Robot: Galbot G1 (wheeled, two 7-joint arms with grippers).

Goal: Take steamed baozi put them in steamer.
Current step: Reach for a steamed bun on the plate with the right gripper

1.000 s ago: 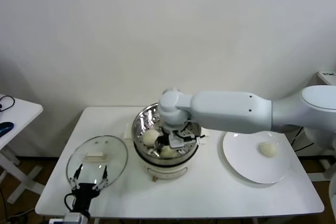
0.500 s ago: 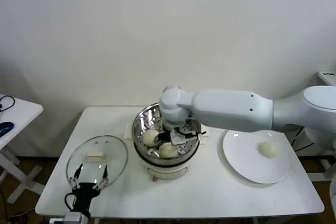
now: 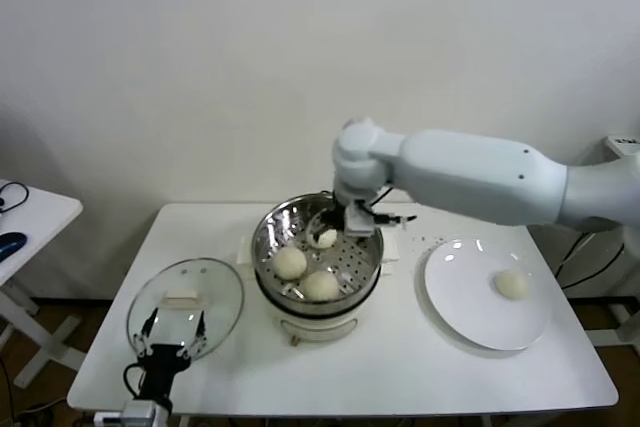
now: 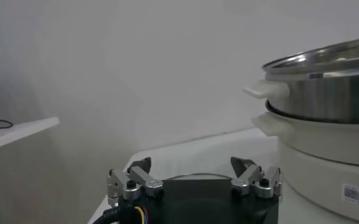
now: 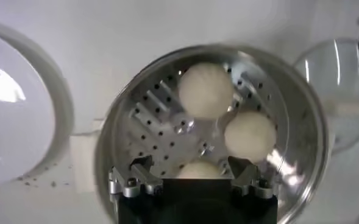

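We see a white table (image 3: 400, 367) filling the lower part of the head view, and our right arm (image 3: 470, 182) reaches in from three o'clock across it. The steamer (image 3: 316, 262) stands at the table's middle, its steel basket open on top. At three o'clock from it lies a white plate (image 3: 470, 312), and at about eight o'clock lies a glass lid (image 3: 186, 303) with a white knob.

Three steamed baozi rest on the steamer's perforated floor: one (image 3: 290, 262) at nine o'clock in the basket, one (image 3: 321, 286) at six o'clock, one (image 3: 325, 238) near twelve o'clock, just beside the right gripper. The fourth bun (image 3: 512, 284) sits alone on the plate, toward its three o'clock side.

Our right gripper (image 5: 194, 178) hangs over the steamer's far rim, fingers spread apart and holding nothing; its wrist view looks straight down on the three buns. Our left gripper (image 4: 194, 181) is parked low at the table's seven o'clock corner, over the lid, fingers likewise apart and empty, with the steamer's side handle (image 4: 266, 90) close by.
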